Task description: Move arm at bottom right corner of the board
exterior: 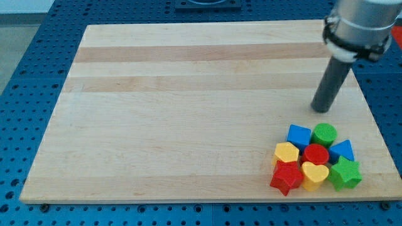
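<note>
My tip rests on the wooden board near the view's right edge, a little above the middle of the board's height. It is a bare rod with no jaws to open or close, and it holds nothing. It touches no block; the cluster lies just below it, towards the view's bottom.

Nearest the tip are the green cylinder and, to its left, the blue cube. Below them sit the yellow block, which looks six-sided though I cannot be sure, the red cylinder and the blue triangle. The lowest row holds the red star, the yellow heart and the green star. All eight are packed close together, most of them touching.

The cluster sits left of the board's bottom right corner, so the way from the tip to that corner passes right of the blocks.
</note>
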Controlling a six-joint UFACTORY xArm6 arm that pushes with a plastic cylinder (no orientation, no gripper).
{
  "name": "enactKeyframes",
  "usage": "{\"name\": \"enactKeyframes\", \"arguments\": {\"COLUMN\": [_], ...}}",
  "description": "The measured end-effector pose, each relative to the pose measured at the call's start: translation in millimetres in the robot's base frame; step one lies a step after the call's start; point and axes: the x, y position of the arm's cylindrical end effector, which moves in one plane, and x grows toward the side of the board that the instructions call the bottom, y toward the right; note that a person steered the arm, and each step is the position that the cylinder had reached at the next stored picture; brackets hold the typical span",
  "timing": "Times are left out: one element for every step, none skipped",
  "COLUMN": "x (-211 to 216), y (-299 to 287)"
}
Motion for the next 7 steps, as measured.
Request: {"name": "enactKeyframes", "arguments": {"x": [-17, 1, 1, 16, 68, 129, 173], "y": [57, 124, 124, 124, 124, 123, 112]}}
